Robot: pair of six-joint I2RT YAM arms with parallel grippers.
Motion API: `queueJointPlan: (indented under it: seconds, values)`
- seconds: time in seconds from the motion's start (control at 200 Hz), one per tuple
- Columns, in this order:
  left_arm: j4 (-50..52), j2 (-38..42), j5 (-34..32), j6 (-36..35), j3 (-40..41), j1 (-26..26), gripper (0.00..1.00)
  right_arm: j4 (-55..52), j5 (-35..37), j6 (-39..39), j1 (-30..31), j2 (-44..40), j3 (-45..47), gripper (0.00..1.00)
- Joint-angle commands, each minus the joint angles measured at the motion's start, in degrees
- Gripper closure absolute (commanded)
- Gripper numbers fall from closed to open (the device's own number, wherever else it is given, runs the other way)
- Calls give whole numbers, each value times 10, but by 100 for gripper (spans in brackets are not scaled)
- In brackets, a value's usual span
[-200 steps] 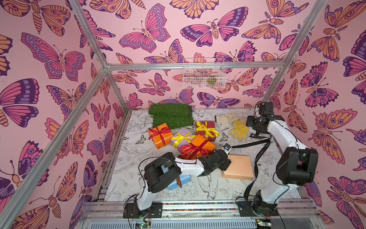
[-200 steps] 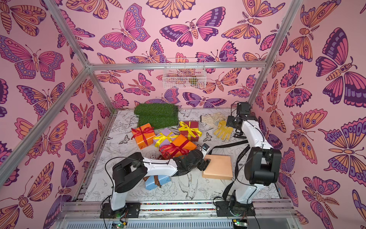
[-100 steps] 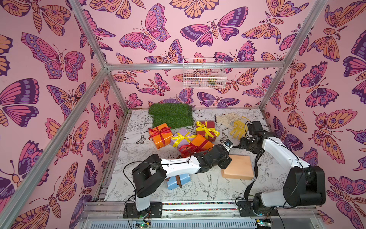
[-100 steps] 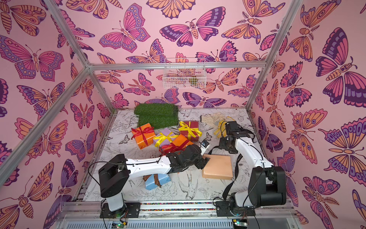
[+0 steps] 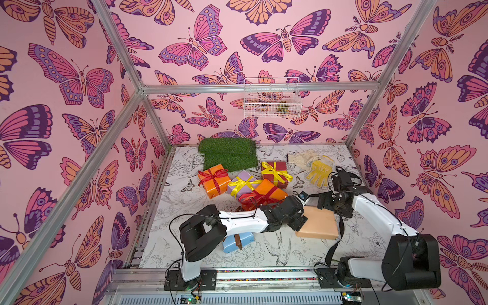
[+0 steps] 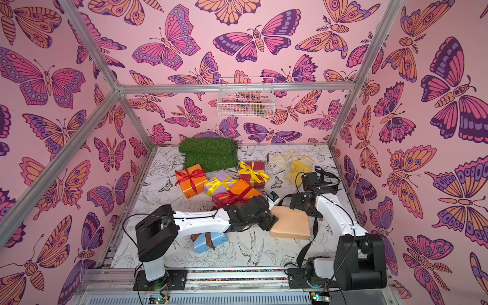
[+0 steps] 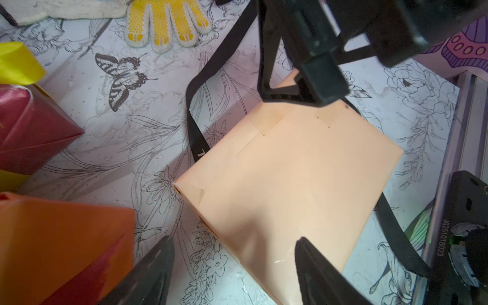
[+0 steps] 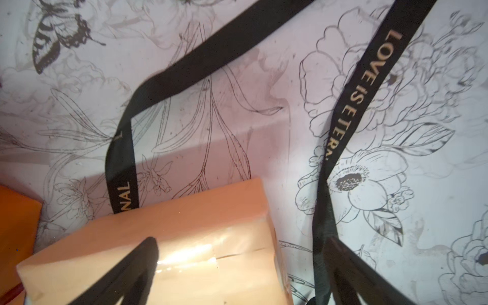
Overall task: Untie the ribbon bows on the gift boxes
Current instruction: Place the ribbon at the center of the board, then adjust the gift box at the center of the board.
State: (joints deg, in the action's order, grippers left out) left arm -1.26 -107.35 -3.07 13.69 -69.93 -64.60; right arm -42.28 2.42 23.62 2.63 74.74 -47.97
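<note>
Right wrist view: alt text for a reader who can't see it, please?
A loose black ribbon lettered LOVE IS ETERNAL trails across the flower-printed table in two strands, one meeting a peach gift box, one passing beside it. The right gripper is open, one dark finger over the box, the other by the ribbon.

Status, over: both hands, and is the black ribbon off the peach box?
Both hands open: left hand straddles peach box corner, right hand over its far edge. Black ribbon untied, runs under box. Loose strand beside right hand.
</note>
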Motion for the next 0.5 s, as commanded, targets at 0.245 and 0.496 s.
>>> queueJointPlan:
  seconds: [0.245, 0.496]
  values:
    - [10, -61, 22, 49, -42, -6, 36, 34, -99, 36, -7, -28, 56, 16]
    - [20, -102, -3, 52, -84, 5, 43, 64, -112, 33, -16, -18, 38, 17]
